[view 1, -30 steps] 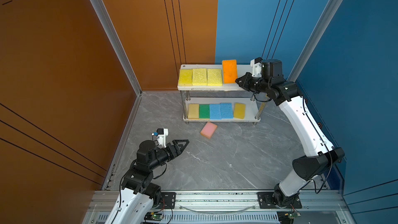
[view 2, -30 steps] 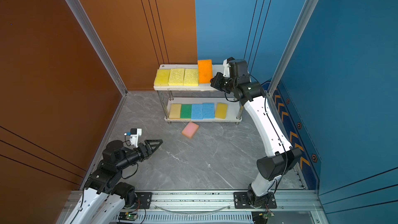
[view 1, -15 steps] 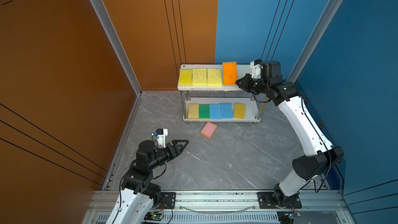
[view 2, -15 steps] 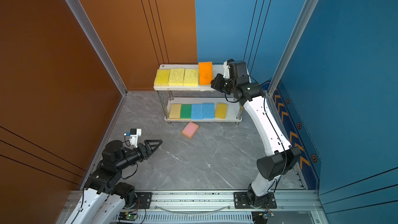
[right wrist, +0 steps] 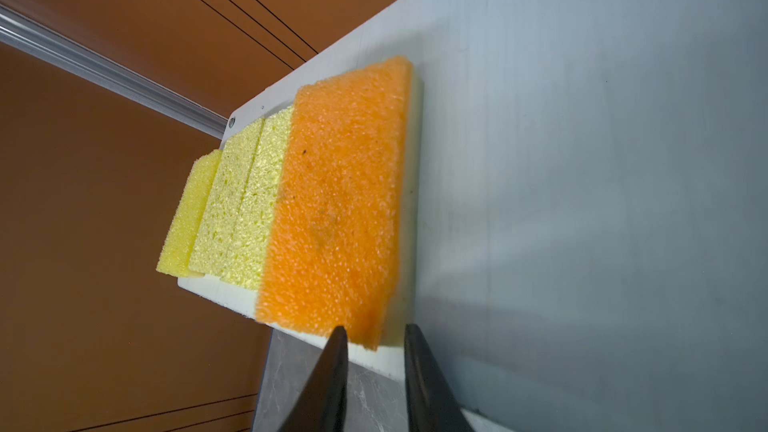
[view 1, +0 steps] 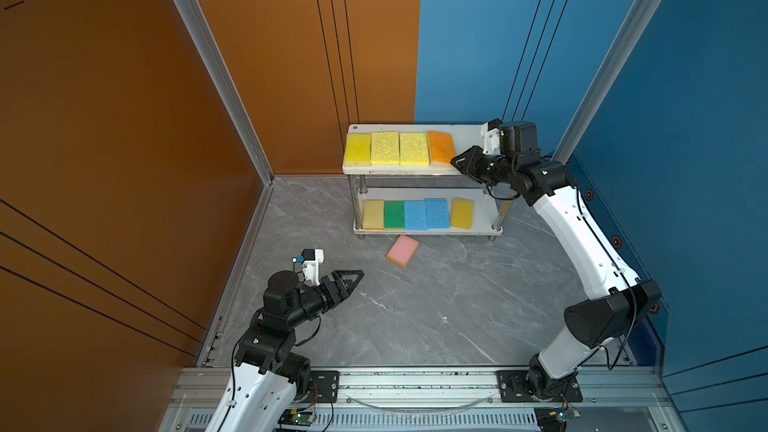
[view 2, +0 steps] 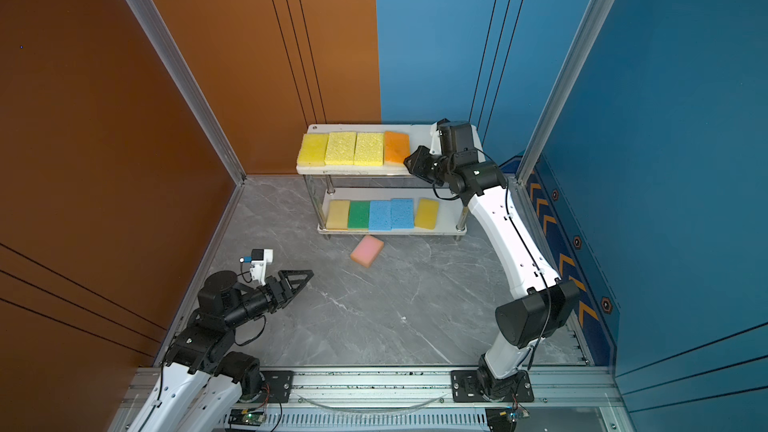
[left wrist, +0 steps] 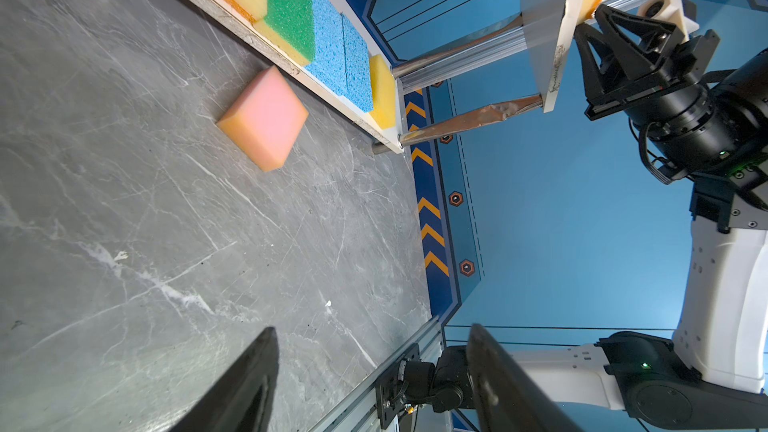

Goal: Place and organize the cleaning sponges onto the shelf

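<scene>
The shelf point(view 1: 467, 137) is seen at 12 o'clock of the floor point(view 1: 415, 317), against the back walls. On its top board a smooth yellow sponge point(view 1: 358, 149), two coarse yellow sponges point(view 1: 385, 148) and the orange sponge point(view 1: 440, 146) are laid side by side from 9 towards 3 o'clock, each touching the next. The 3 o'clock end of that board is partly covered by the right arm's black wrist point(view 1: 515, 164).

The right gripper point(view 1: 454, 161) is held at the orange sponge's 4 o'clock corner. Its jaws are parted narrowly astride that corner in the right wrist view point(right wrist: 374, 330); whether the foam is touched cannot be told.

On the lower board a pale yellow sponge point(view 1: 373, 214), a green sponge point(view 1: 393, 215), two blue sponges point(view 1: 415, 215) and a deeper yellow sponge point(view 1: 462, 214) are lined up.

The pink sponge point(view 1: 403, 250) lies skewed on the floor, near the shelf's front edge at 6 o'clock but apart from it. The left gripper point(view 1: 360, 273) is held at its 7 o'clock, apart, with fingers spread wide and empty; bare floor lies between them.

The floor is grey veined marble. It is enclosed by orange-brown panels point(view 1: 124, 118) at 9 o'clock and blue panels point(view 1: 685, 118) at 3 o'clock, with an aluminium rail point(view 1: 415, 380) at 6 o'clock.
</scene>
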{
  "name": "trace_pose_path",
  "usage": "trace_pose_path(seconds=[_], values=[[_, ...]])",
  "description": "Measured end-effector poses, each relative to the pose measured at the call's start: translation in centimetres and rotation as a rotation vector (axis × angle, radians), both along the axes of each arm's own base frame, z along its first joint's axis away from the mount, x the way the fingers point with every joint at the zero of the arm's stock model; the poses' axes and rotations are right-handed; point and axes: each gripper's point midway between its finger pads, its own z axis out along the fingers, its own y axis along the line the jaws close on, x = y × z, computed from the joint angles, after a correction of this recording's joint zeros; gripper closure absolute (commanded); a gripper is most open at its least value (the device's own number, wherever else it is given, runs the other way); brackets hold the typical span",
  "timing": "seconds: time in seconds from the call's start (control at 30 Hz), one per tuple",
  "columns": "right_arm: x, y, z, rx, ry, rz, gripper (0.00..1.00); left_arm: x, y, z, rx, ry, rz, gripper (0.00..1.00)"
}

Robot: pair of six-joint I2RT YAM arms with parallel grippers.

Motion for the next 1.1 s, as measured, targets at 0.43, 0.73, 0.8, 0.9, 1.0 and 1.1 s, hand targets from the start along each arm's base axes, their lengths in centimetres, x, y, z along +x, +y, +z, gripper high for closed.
trace_pose_path(seconds=[0.43, 0.73, 0.8, 0.9, 1.0, 1.1], values=[[-0.6, -0.1, 0.9, 0.014, -0.022, 0.004, 0.50, 0.0, 0.1, 0.0, -0.001, 0.002, 0.003, 0.28], [-0.8, -0.1, 1.1, 0.015, -0.026, 0.005, 0.49, 0.1, 0.1, -0.1, -0.003, 0.004, 0.004, 0.28], [-0.8, -0.1, 1.1, 0.015, -0.026, 0.005, 0.48, 0.0, 0.1, -0.1, -0.004, 0.005, 0.002, 0.28], [-0.8, -0.1, 1.1, 0.016, -0.026, 0.005, 0.46, 0.0, 0.0, 0.0, -0.005, 0.005, 0.001, 0.28], [-0.8, -0.1, 1.1, 0.017, -0.026, 0.008, 0.45, 0.0, 0.0, 0.0, -0.006, 0.006, -0.001, 0.28], [-0.8, 0.0, 1.1, 0.019, -0.025, 0.012, 0.43, 0.0, 0.0, 0.0, -0.006, 0.006, -0.001, 0.28]])
